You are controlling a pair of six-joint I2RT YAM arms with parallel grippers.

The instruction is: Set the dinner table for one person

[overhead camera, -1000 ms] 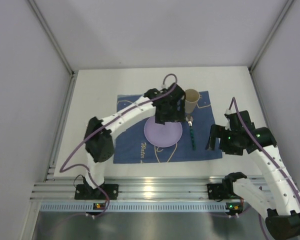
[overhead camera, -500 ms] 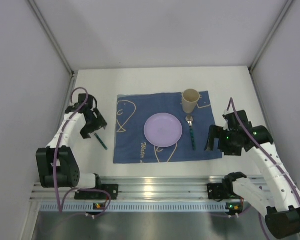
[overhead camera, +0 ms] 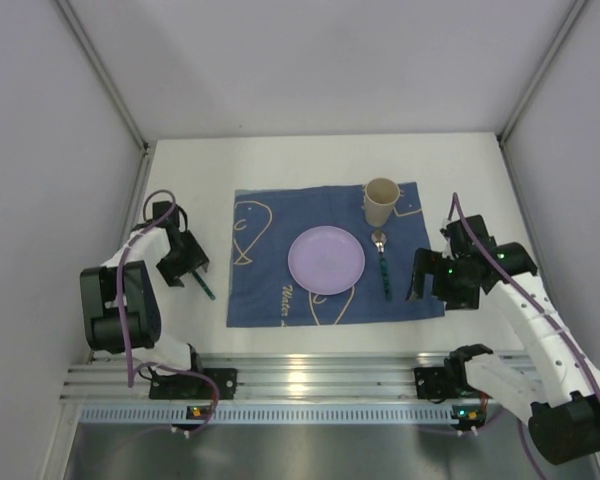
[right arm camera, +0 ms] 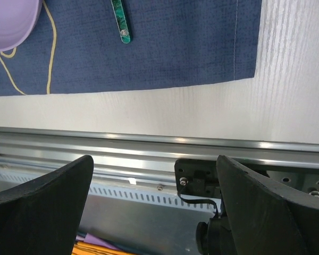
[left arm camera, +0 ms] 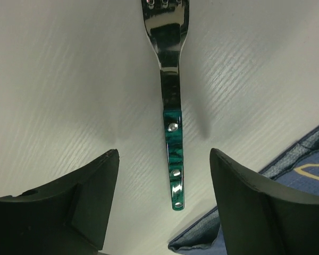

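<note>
— Dinner table [left arm camera: 58, 79] lies flat, rigid beneath our left gripper [left arm camera: 164, 159]; a fork there to grab.
— We see its jaws wide, empty, straddling the fork [left arm camera: 170, 90]: slim, slippery; pinch the green handle [left arm camera: 174, 175].

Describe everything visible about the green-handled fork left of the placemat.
The fork lies flat on the white dinner table, left of the blue placemat and clear of it. Its neck is shiny steel; its handle is marbled green with three metal rivets. The tines run out of the wrist view. The left fingers stand open either side of the handle, touching nothing.
</note>
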